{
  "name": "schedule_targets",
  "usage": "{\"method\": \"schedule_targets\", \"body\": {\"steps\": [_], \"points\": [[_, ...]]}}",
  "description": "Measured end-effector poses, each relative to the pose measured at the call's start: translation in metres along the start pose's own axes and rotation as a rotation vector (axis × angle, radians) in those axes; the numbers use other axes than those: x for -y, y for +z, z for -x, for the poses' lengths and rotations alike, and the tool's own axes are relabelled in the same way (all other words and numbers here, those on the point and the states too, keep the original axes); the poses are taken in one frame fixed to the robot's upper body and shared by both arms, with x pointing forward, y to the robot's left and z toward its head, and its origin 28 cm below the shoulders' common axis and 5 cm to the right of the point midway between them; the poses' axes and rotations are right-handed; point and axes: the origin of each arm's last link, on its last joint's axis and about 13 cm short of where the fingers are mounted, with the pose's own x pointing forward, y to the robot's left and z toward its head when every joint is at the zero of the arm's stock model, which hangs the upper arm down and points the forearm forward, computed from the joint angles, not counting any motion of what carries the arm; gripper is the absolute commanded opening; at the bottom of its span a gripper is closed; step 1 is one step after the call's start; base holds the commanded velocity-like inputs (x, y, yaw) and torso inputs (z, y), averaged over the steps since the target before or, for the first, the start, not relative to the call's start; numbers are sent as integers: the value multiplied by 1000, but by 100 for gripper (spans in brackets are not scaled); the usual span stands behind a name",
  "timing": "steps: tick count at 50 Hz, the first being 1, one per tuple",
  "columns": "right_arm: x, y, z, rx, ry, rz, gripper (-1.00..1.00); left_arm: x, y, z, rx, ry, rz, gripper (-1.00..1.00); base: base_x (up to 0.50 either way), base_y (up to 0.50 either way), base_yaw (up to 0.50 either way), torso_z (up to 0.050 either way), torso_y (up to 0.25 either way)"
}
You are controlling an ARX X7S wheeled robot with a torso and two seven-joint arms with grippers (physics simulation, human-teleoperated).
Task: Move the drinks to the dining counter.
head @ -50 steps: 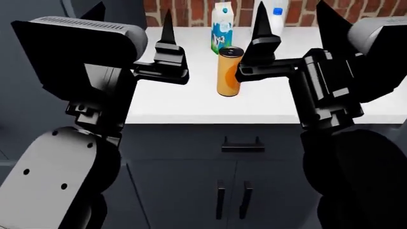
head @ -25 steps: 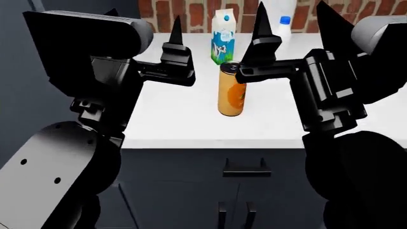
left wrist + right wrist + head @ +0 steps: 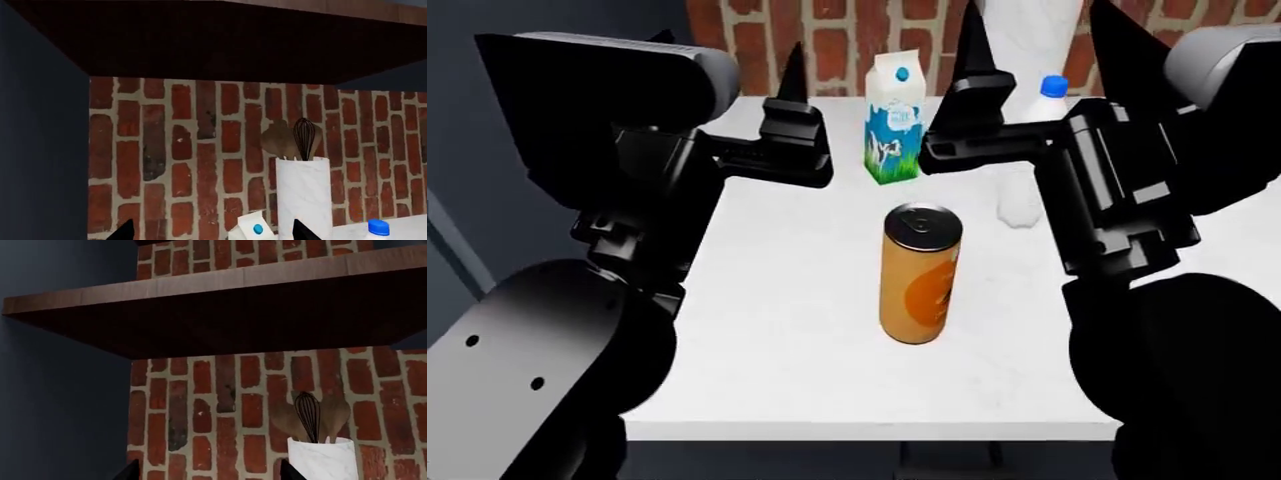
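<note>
— Three drinks stand on the white countertop (image 3: 787, 330), and around them, from the biggest down?

— Behind it rises a brick wall (image 3: 200, 165), with a dark wooden shelf (image 3: 267, 305) overhead and a dark panel (image 3: 40, 150) closing one side. Against the bricks stands a white marble utensil holder (image 3: 303, 195) with a whisk (image 3: 304, 137) and wooden spoons (image 3: 333, 415) in it.

— Does anything stand between the arms and the drinks?

— Nothing on the top itself. In the head view the right arm's black body overlaps the white bottle (image 3: 1024, 190), so only its blue cap and a pale side show.

— And where are the drinks against the grippers?

— The orange can (image 3: 920, 275) stands upright nearest the robot, below and between both grippers, touching neither. The milk carton (image 3: 894, 120) sits farther back, between the left gripper (image 3: 210, 231) and the right gripper (image 3: 208, 471). The bottle is behind the right one, near the holder.

— The grippers' state?

— Both are spread wide and carry nothing; each wrist view shows two black fingertips (image 3: 124, 231) well apart with the wall between them.
</note>
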Motion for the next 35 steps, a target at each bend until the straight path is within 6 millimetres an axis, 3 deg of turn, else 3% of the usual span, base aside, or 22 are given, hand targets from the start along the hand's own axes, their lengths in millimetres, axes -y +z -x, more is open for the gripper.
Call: {"method": "schedule_targets", "body": {"steps": [18, 35], "points": [[9, 1, 1, -69, -124, 29, 100, 5, -10, 7, -274, -209, 141, 100, 0, 0, 0, 0, 0], [10, -3, -3, -121, -136, 38, 100, 7, -13, 19, -378, -385, 160, 100, 0, 0, 0, 0, 0]]}}
